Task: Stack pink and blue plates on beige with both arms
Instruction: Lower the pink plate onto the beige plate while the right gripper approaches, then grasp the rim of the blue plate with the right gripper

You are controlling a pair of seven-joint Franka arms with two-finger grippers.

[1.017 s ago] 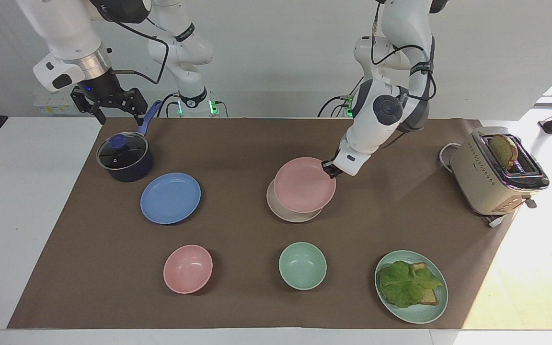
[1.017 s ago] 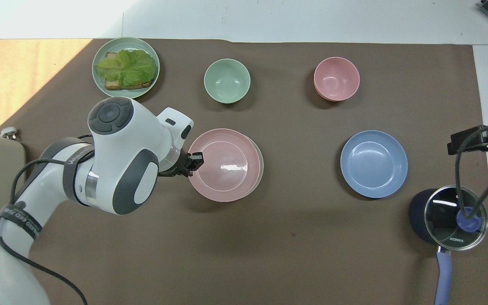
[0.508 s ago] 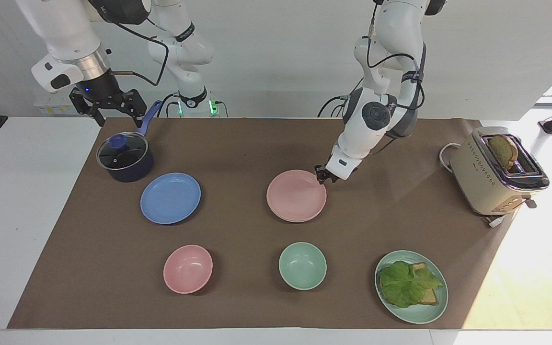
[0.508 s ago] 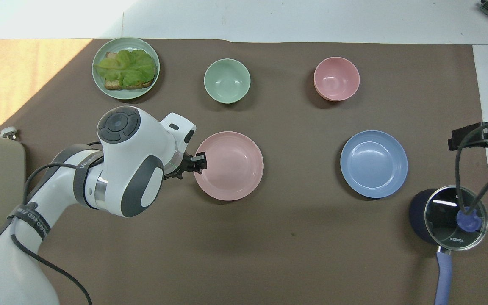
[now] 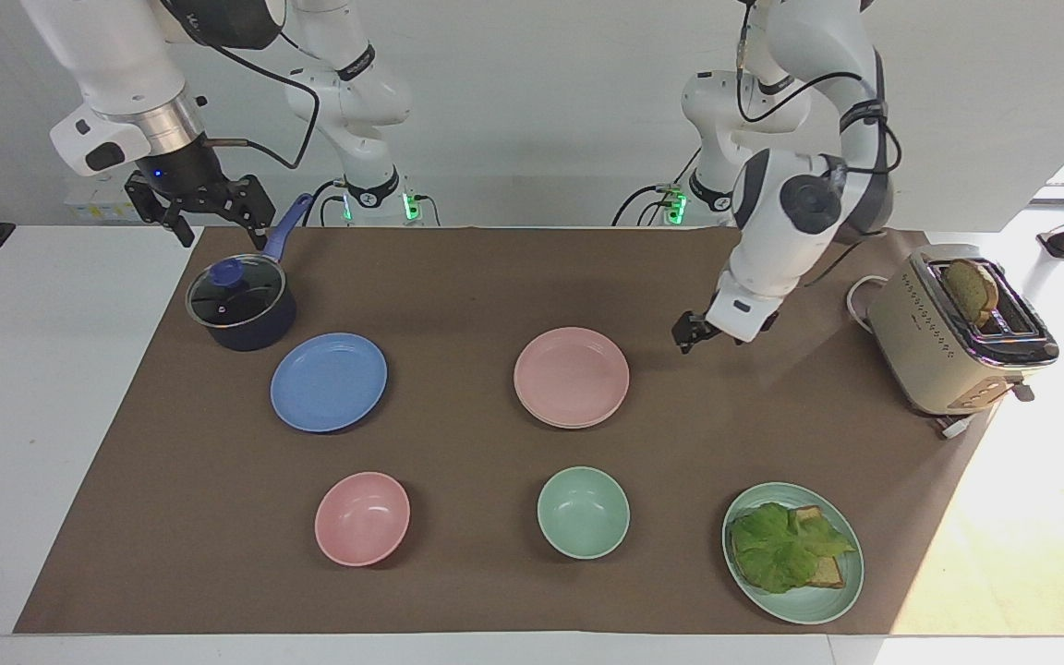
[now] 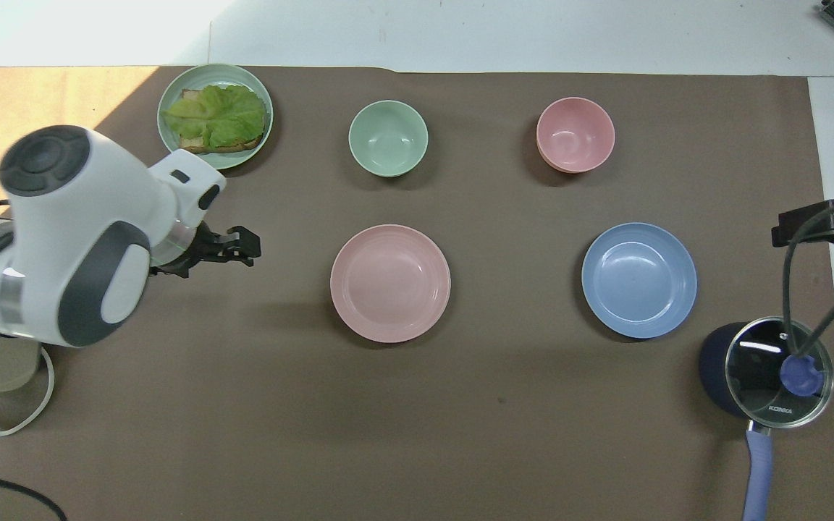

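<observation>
The pink plate (image 5: 572, 376) (image 6: 390, 283) lies flat mid-table and covers the beige plate, which is hidden under it. The blue plate (image 5: 329, 381) (image 6: 639, 279) rests alone on the brown mat toward the right arm's end, beside the pot. My left gripper (image 5: 687, 334) (image 6: 247, 246) hangs open and empty well above the mat, a hand's width clear of the pink plate toward the toaster. My right gripper (image 5: 204, 211) waits open and empty, raised over the mat's corner by the pot handle.
A dark pot with a glass lid (image 5: 241, 303) stands close to the blue plate. A pink bowl (image 5: 362, 517), a green bowl (image 5: 583, 512) and a mint plate with toast and lettuce (image 5: 792, 552) line the edge farthest from the robots. A toaster (image 5: 957, 332) stands at the left arm's end.
The left gripper let go of the pink plate, which settled squarely onto the beige one. It opened and pulled away toward the toaster. The right gripper barely moved.
</observation>
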